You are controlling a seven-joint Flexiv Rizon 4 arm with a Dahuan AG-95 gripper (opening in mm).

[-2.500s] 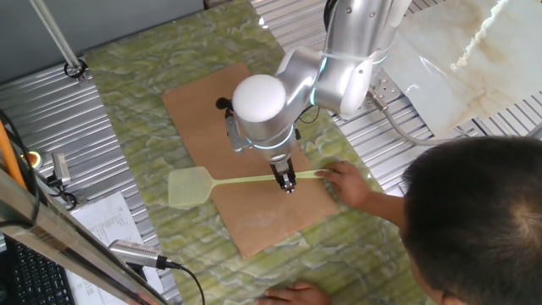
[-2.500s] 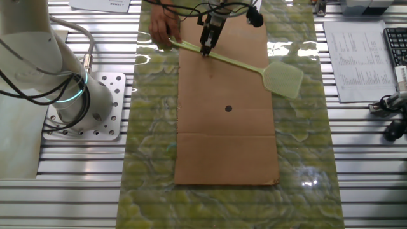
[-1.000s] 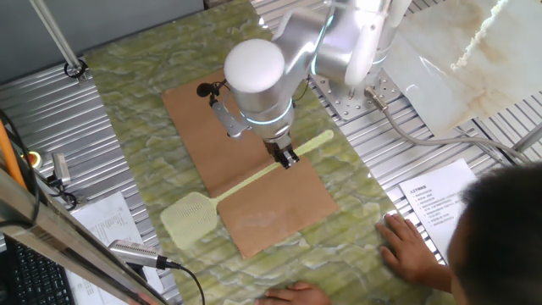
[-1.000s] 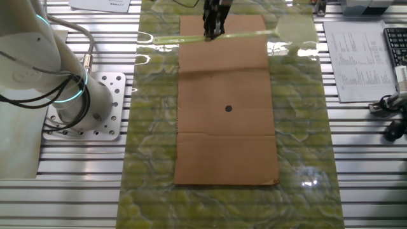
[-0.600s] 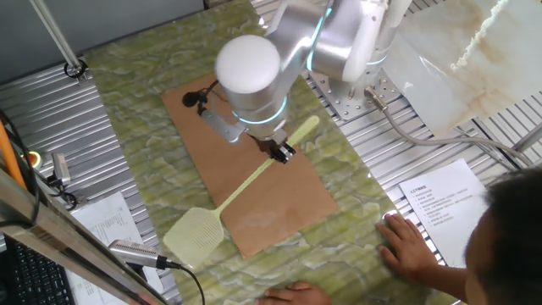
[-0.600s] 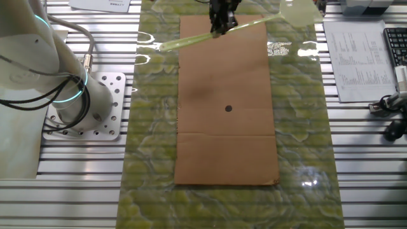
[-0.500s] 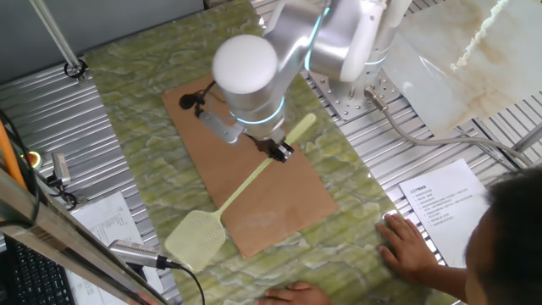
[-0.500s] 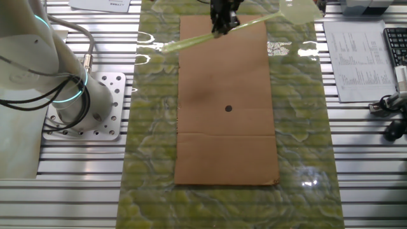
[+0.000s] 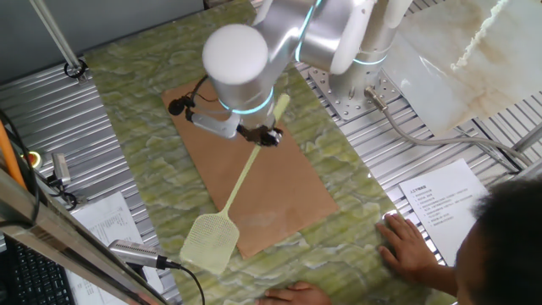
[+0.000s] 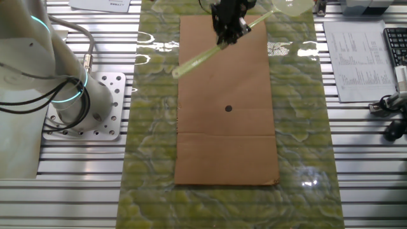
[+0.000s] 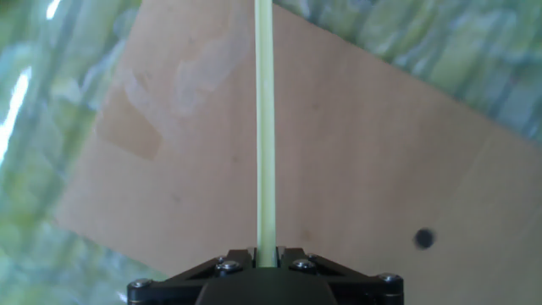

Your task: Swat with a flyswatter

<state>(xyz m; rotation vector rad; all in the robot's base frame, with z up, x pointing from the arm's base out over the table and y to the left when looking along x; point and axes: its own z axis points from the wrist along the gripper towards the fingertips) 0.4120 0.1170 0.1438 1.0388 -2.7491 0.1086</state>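
My gripper point(image 9: 264, 135) is shut on the thin handle of the pale yellow-green flyswatter point(image 9: 240, 181) and holds it above the brown board point(image 9: 288, 191). Its mesh head point(image 9: 210, 241) hangs over the board's near corner and the green mat. In the other fixed view the gripper point(image 10: 230, 30) grips the handle point(image 10: 203, 56) near the board's far end, and the head point(image 10: 291, 6) is cut by the top edge. In the hand view the handle point(image 11: 265, 127) runs straight up from between the fingers point(image 11: 264, 257); the head is out of view. A small black dot point(image 10: 229, 108) marks the board, also seen in the hand view point(image 11: 423, 239).
A person's head point(image 9: 508, 246) and hand point(image 9: 406, 241) are at the lower right beside a paper sheet point(image 9: 440, 199). Another hand point(image 9: 292, 296) rests at the bottom edge. The arm's base point(image 10: 76, 95) stands right of the mat. Papers point(image 10: 356, 57) lie at the right.
The gripper has swung the flyswatter: the head moved toward the board's near corner and the handle turned steeper, while the hand shifted up the board. The person's hand has moved from the handle to beside the paper.
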